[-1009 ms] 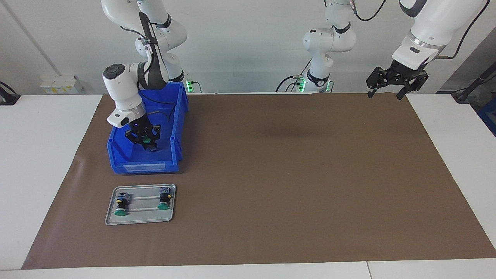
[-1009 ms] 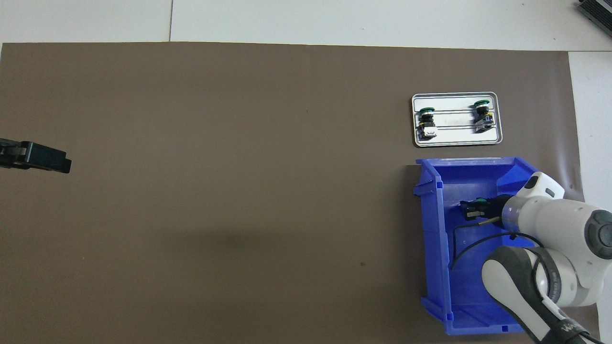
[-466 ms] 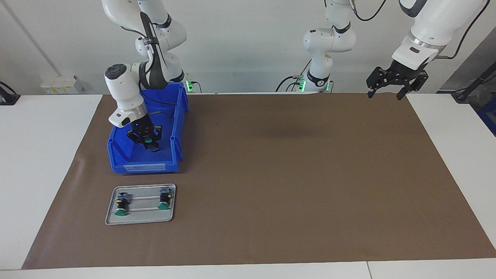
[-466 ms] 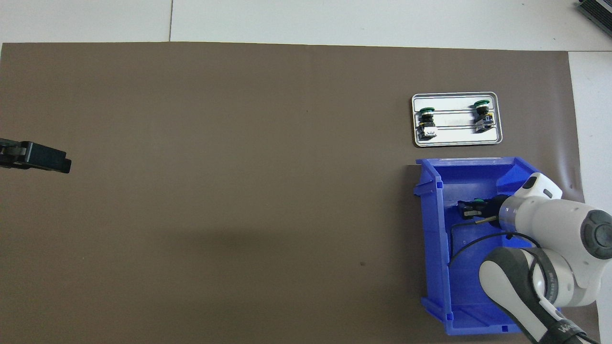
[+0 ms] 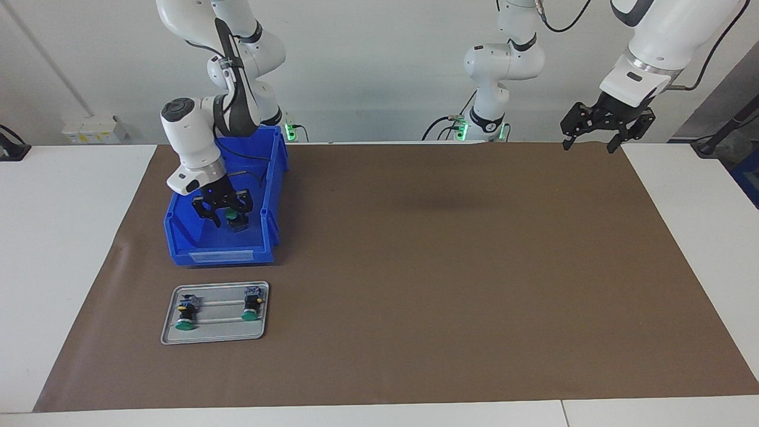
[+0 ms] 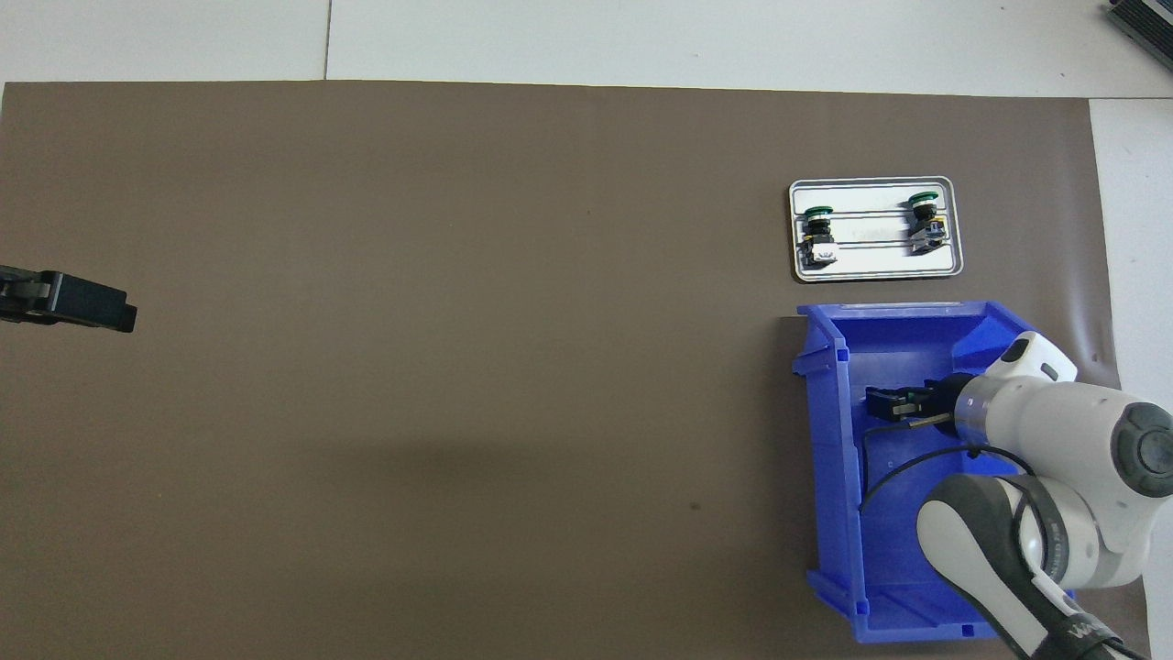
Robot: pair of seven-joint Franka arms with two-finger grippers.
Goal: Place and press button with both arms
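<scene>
Facing view: two buttons (image 5: 185, 324) are already being carried by the metal tray (image 5: 214, 337), at six o'clock from the blue bin (image 5: 220, 256). A third green-capped button (image 5: 231, 220) is being straddled inside the bin by the right gripper (image 5: 223, 217), jaws apart; placing is judged just done, pressing outstanding. The left gripper (image 5: 590, 142) is being held waiting, jaws apart, over the mat's corner.

Overhead view: the right gripper (image 6: 887, 404) is being shown low in the bin (image 6: 829, 431), the tray (image 6: 875, 272) at twelve o'clock from it.

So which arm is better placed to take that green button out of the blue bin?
The right arm. Its jaws stand open down in the blue bin, right at the green button. The left arm waits high over the corner of the mat at its own end of the table.
</scene>
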